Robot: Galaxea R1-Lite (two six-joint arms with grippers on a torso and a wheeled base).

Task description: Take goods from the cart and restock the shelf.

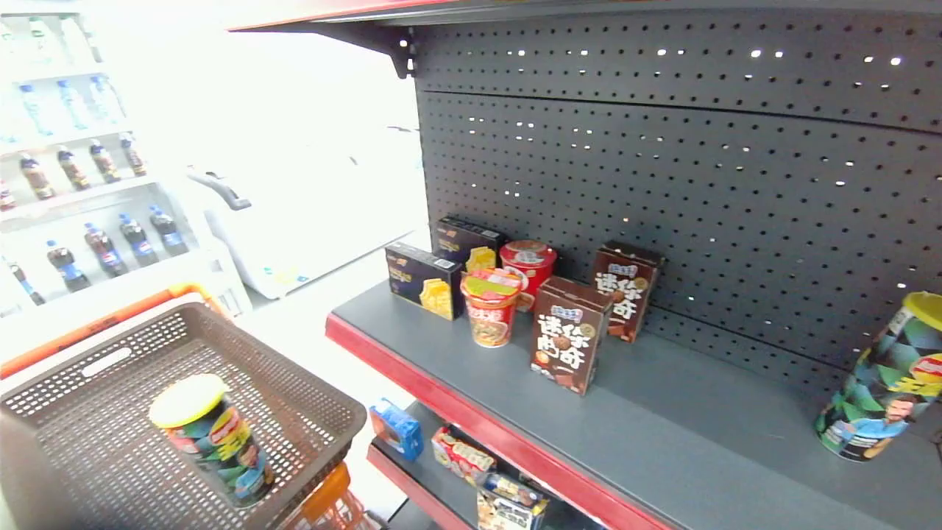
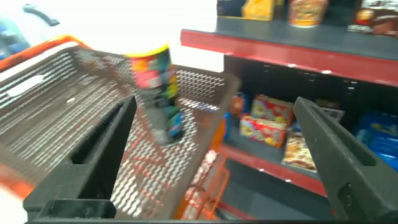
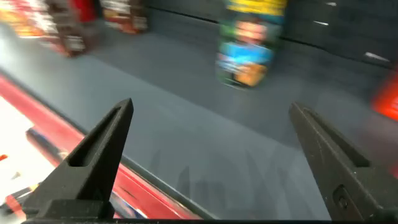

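Observation:
A yellow-lidded can (image 1: 212, 436) with a colourful printed label stands in the brown mesh basket (image 1: 309, 383) of the cart. My left gripper (image 2: 214, 155) is open a short way in front of this can (image 2: 157, 93), with nothing between its fingers. A second can of the same kind (image 1: 887, 379) stands on the grey shelf (image 1: 662, 434) at the far right. My right gripper (image 3: 211, 162) hangs open above the shelf's front edge, some way back from that can (image 3: 249, 43).
On the shelf stand two dark boxes (image 1: 425, 280), two noodle cups (image 1: 491, 305) and two brown boxes (image 1: 568, 335). A black pegboard (image 1: 699, 184) backs the shelf. Its front lip is red (image 1: 441, 401). A lower shelf holds snack packs (image 2: 267, 121). A drinks cooler (image 1: 73, 184) stands far left.

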